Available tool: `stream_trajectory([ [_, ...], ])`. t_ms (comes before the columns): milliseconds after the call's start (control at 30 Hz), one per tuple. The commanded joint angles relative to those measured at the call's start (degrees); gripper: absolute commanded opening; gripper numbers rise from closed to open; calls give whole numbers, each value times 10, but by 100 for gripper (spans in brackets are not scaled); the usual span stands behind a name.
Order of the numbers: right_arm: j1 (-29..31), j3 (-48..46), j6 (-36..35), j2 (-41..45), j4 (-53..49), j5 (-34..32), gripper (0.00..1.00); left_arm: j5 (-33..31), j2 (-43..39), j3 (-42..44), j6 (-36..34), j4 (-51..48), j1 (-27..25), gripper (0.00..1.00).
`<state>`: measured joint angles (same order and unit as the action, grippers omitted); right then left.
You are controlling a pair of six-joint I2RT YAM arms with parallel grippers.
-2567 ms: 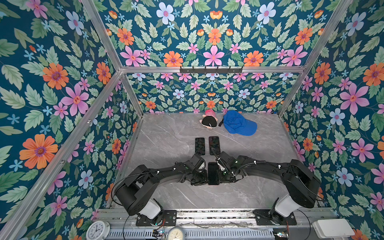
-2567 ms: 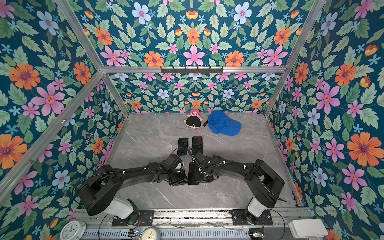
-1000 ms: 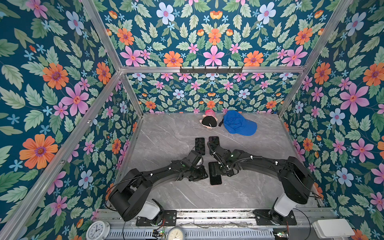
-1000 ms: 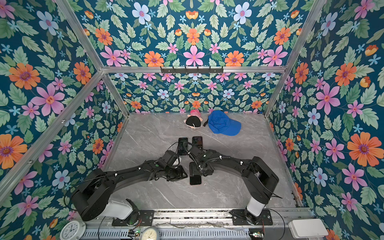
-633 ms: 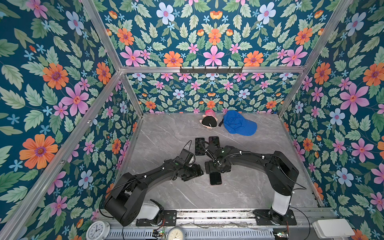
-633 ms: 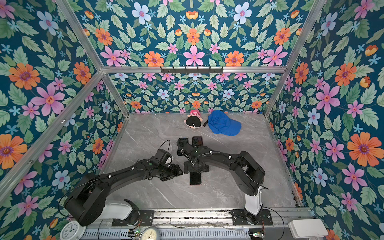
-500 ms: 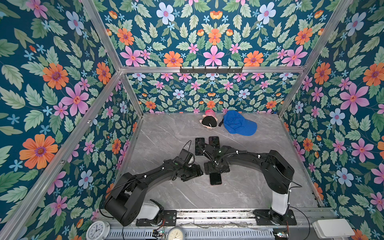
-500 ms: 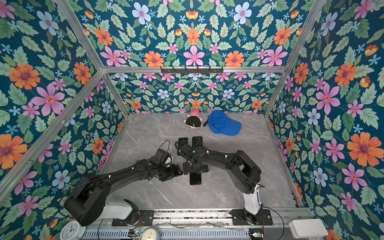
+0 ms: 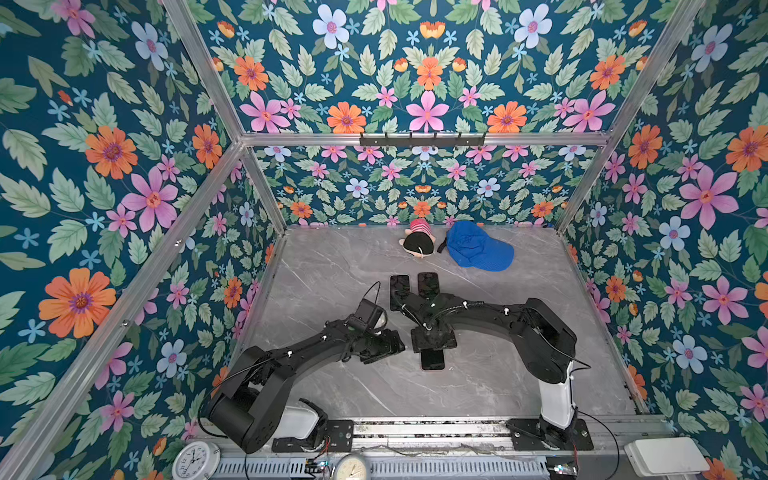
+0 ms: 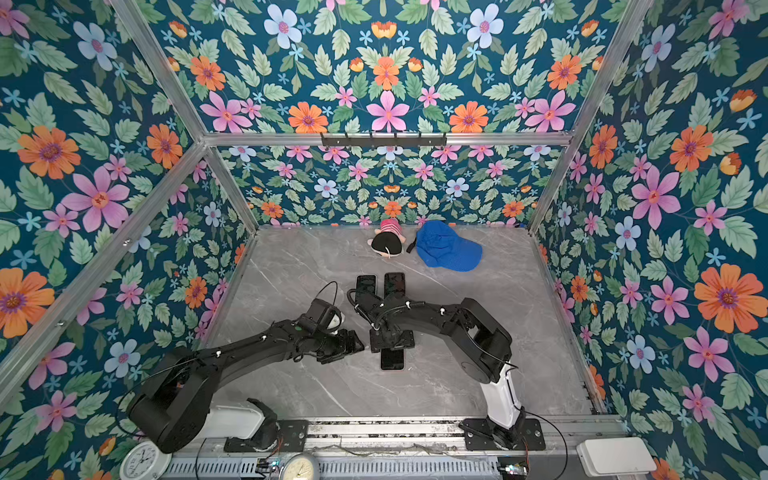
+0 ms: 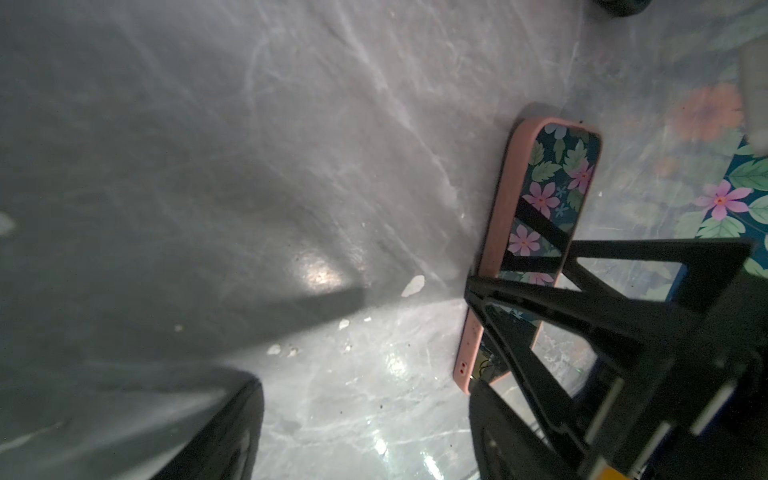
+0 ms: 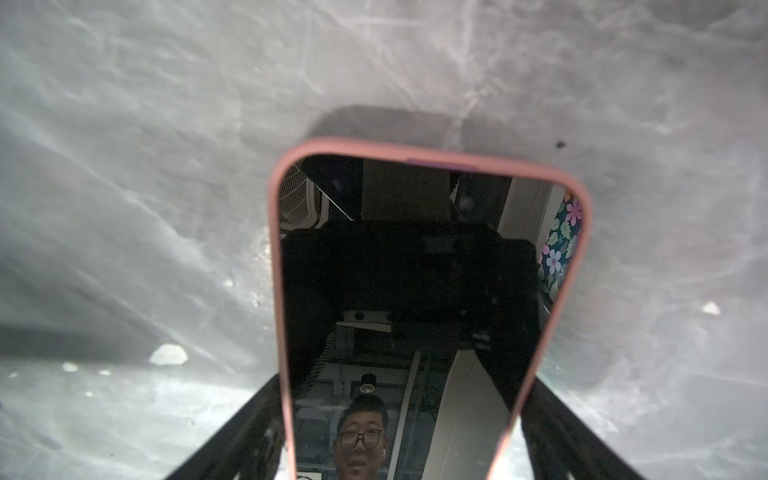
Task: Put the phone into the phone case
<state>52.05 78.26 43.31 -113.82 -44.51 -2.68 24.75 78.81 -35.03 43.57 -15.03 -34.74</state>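
The phone (image 12: 407, 270) lies flat and screen up on the grey table, sitting inside the pink phone case (image 12: 276, 291); both top views show it in the middle front (image 9: 432, 360) (image 10: 392, 360). My right gripper (image 9: 432, 349) (image 10: 392, 348) (image 12: 405, 376) reaches over it from the far end, its fingers (image 12: 257, 419) open around the case's two long edges. My left gripper (image 9: 397, 345) (image 10: 358, 345) (image 11: 365, 449) is just to the left of the phone, open and empty. The left wrist view shows the cased phone (image 11: 544, 195) side-on, with a right finger (image 11: 582, 291) across it.
Two more dark phones (image 9: 400, 291) (image 9: 428, 284) lie side by side behind the grippers, partly under the right arm. A plush toy (image 9: 417, 245) and a blue cap (image 9: 478, 251) sit at the back wall. Floral walls enclose the table on three sides.
My left gripper has opened and drawn back a little to the left. My right wrist has swung round over the phone's far end and its fingers have opened around the case's sides.
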Motion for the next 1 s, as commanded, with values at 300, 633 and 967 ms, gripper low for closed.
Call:
stream_trajectory([
  [300, -48, -43, -28, 76, -19, -21, 68, -1, 9, -27, -21, -4, 4, 80],
  [633, -205, 22, -196, 51, -18, -15, 64, 5, 35, -106, -60, -10, 6, 79],
  [967, -282, 176, -286, -73, -46, 0, 63, 16, 85, -154, -78, -13, 13, 79],
])
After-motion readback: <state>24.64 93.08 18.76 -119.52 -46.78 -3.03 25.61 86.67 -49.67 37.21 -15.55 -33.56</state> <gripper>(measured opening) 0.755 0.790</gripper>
